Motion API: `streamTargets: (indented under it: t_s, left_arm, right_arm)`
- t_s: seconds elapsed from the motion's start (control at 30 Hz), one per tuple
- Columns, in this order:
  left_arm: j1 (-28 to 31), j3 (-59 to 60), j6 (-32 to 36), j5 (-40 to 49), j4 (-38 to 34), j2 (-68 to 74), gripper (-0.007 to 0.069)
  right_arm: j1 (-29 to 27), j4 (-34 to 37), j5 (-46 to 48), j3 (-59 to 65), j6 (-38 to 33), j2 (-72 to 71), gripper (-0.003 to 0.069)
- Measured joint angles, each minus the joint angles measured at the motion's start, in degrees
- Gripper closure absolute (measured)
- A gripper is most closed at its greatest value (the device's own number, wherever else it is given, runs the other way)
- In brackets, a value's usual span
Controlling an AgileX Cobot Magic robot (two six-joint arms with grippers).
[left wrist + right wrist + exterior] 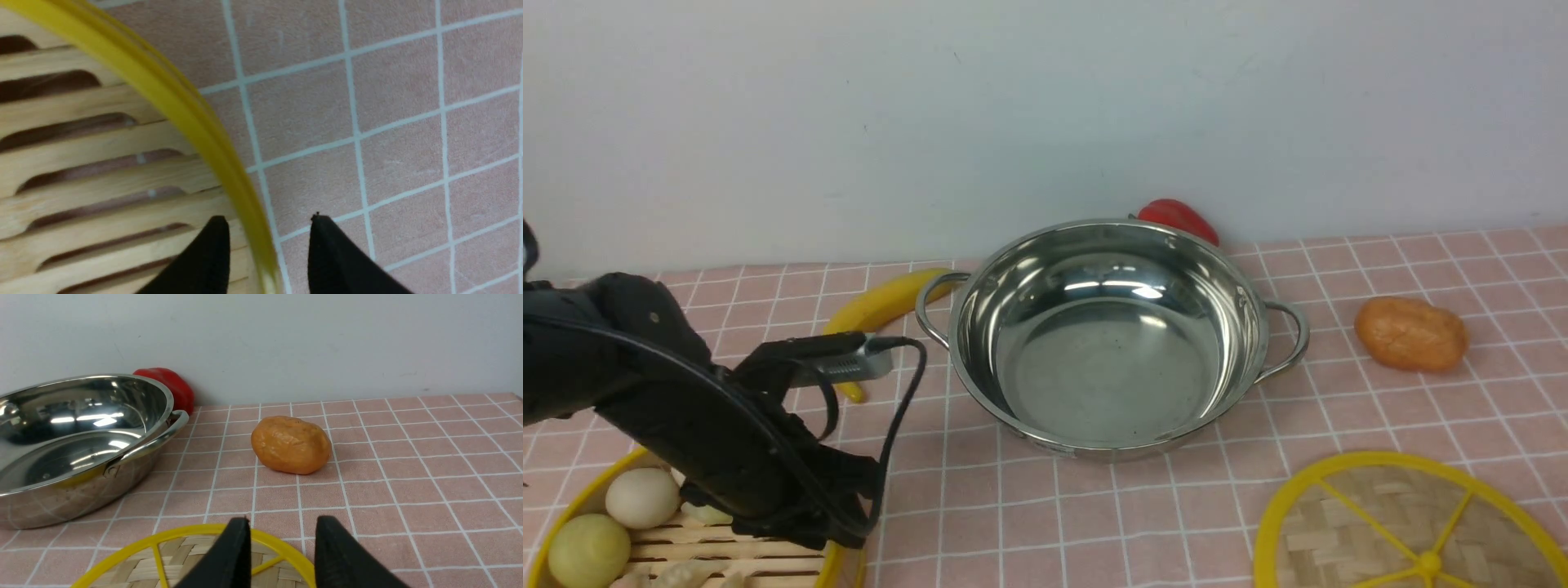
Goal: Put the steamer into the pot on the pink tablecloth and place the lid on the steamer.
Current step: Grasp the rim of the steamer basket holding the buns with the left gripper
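The steamer (pixel 735 549) sits on the pink tablecloth (pixel 1380 408) at the near left, with pale buns (pixel 641 496) inside. My left arm (pixel 686 408) reaches down over its right side. In the left wrist view, my left gripper (pixel 267 218) is open and straddles the yellow rim (pixel 163 87), one finger over the slats (pixel 81 171) and one outside. The shiny pot (pixel 1107 343) stands empty in the middle. The lid (pixel 1405 531) lies flat at the near right. My right gripper (pixel 282 522) hovers open on the near side of the lid (pixel 192 559), holding nothing.
A banana (pixel 882 304) lies just left of the pot's handle. A red pepper (pixel 1176 216) rests against the wall behind the pot. An orange potato-like lump (pixel 1410 333) sits to the right of the pot, beyond the lid.
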Motion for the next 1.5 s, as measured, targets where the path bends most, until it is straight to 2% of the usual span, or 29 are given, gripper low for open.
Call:
streamTargets:
  t_s: [0.13,0.2,0.33,0.43,0.9,1.0,1.17,1.3,1.4,1.5]
  left_arm:
    - [-3.2,0.0,-3.3,-2.8,2.9,0.1,0.0361]
    - [-4.7,0.0,-8.5,-4.1,5.9,0.1,0.0361]
    - [-5.0,0.0,-13.9,-4.7,10.3,0.1,0.0361]
    - [-5.0,0.0,-15.1,-4.7,11.5,0.1,0.0361]
    - [-5.1,-0.2,-15.7,-6.2,11.2,3.7,0.0376]
    - [-5.1,-0.5,-15.4,-6.1,11.0,4.0,0.0404]
    - [-5.2,-0.5,-14.2,-5.6,9.6,4.0,0.0530]
    - [-5.2,-0.9,-12.4,-4.2,10.2,4.0,0.0555]
    - [-5.2,-1.9,-11.0,-0.4,12.2,4.0,0.0592]
    - [-5.2,-3.9,-10.1,3.3,15.0,3.1,0.0596]
  right_arm:
    - [0.0,0.0,0.0,0.0,0.0,0.0,0.0416]
    - [0.0,0.0,0.0,0.0,0.0,0.0,0.0416]
    - [0.0,0.0,0.0,0.0,0.0,0.0,0.0416]
    - [0.0,0.0,0.0,0.0,0.0,0.0,0.0416]
    - [0.0,0.0,0.0,0.0,0.0,0.0,0.0416]
    - [0.0,0.0,0.0,0.0,0.0,0.0,0.0416]
    - [0.0,0.0,0.0,0.0,0.0,0.0,0.0416]
    - [0.0,0.0,0.0,0.0,0.0,0.0,0.0416]
    - [0.0,0.0,0.0,0.0,0.0,0.0,0.0416]
    - [0.0,0.0,0.0,0.0,0.0,0.0,0.0416]
